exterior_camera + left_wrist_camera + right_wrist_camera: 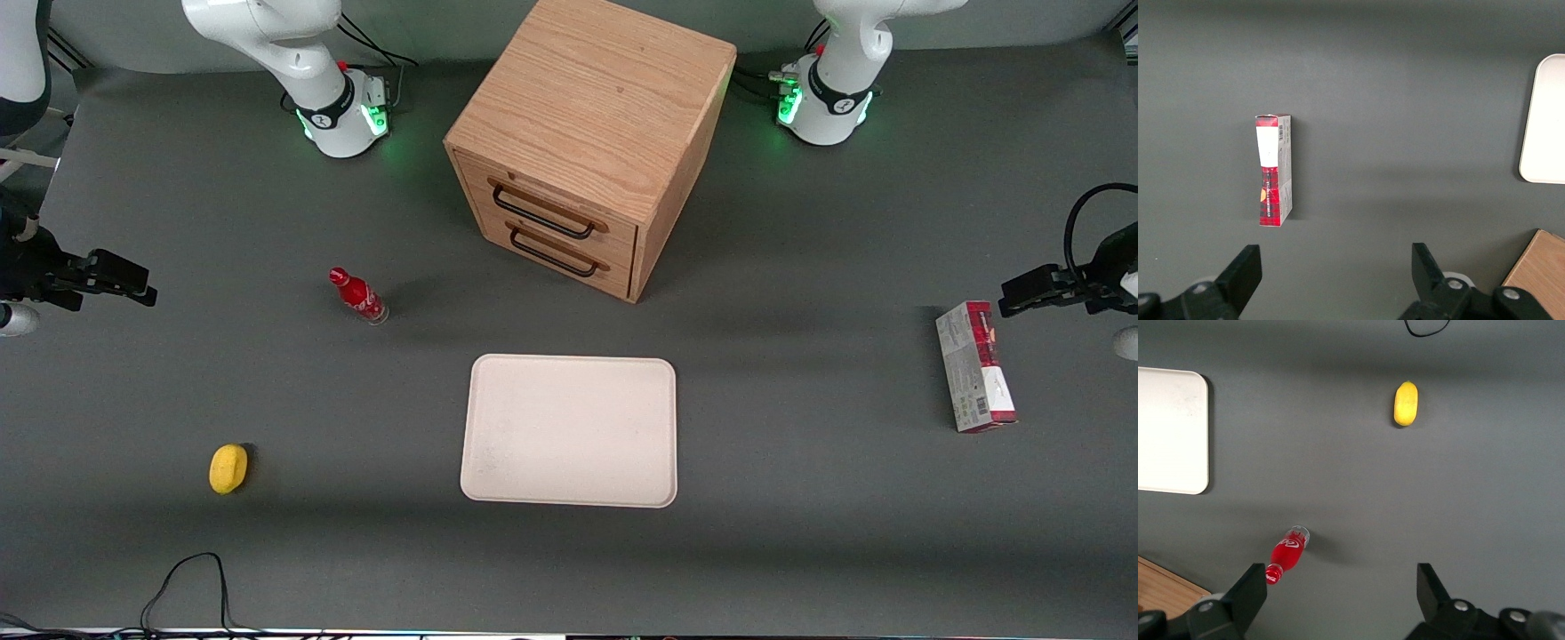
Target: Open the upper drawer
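The oak cabinet [596, 98] stands in the middle of the table, away from the front camera. Its two drawers face the camera at an angle. The upper drawer [556, 197] is closed, with its thin black wire handle [542, 213] across the front. The lower twin drawer [560, 258] is also closed. My gripper [133, 283] hangs over the table at the working arm's end, far sideways from the cabinet. It is open and empty, as the right wrist view [1341, 587] shows. A corner of the cabinet [1165, 590] shows there too.
A red bottle [358, 296] [1288, 553] stands between my gripper and the cabinet. A yellow lemon-like object [228, 468] [1405, 403] lies nearer the camera. A white tray [569, 431] lies in front of the cabinet. A red-and-grey box [975, 366] lies at the parked arm's end.
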You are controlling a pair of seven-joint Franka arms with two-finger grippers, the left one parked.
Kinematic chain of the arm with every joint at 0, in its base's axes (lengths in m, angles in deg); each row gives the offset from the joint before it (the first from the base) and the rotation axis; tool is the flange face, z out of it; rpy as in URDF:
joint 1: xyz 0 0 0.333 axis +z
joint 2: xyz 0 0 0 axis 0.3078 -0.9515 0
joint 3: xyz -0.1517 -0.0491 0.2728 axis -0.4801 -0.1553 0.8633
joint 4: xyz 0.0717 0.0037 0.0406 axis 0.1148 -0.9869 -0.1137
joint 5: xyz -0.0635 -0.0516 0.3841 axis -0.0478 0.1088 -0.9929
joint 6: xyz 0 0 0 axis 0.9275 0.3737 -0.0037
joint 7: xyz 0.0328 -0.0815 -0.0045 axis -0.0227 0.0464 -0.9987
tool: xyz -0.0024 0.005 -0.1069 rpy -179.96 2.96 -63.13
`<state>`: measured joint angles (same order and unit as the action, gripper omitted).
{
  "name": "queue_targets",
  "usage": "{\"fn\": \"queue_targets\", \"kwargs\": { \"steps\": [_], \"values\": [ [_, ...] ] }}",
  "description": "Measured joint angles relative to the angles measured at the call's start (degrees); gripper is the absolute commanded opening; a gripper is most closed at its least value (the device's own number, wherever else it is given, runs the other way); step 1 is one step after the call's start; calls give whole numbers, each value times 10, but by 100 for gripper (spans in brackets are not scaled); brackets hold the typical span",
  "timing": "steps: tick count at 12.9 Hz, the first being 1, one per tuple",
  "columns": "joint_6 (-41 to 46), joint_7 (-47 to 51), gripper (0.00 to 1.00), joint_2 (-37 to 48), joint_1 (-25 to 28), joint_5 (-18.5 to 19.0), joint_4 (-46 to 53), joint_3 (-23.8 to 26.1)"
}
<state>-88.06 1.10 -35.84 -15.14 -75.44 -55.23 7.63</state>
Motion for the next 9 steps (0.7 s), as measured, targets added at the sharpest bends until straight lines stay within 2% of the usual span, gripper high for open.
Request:
{"fn": "queue_targets", "kwargs": {
  "steps": [7,9],
  "values": [
    [0,0,100,-1,2,0,0,7],
    [0,0,100,-1,25,0,2,19]
  ]
}}
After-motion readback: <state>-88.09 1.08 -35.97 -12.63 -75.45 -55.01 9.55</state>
